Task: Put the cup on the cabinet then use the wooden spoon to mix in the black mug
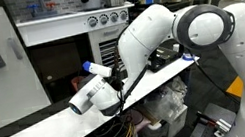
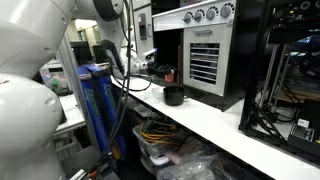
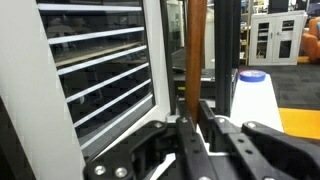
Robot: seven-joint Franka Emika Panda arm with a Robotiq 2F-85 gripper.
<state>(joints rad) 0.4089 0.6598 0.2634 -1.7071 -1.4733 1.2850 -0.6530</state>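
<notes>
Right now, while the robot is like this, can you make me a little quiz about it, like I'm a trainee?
1. True or false: the gripper is shut on the wooden spoon.
2. Where does the black mug stand? A on the white counter; B in the gripper; C on the floor.
3. Fill in: the steel oven has a row of round ____ along its top.
Key: 1 true; 2 A; 3 knobs.

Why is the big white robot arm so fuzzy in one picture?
In an exterior view the arm is very close to the camera, so it blurs and fills the left side, while the black mug farther off looks sharper. In the wrist view the wooden spoon is soft-edged, and the gripper lies in shadow.
</notes>
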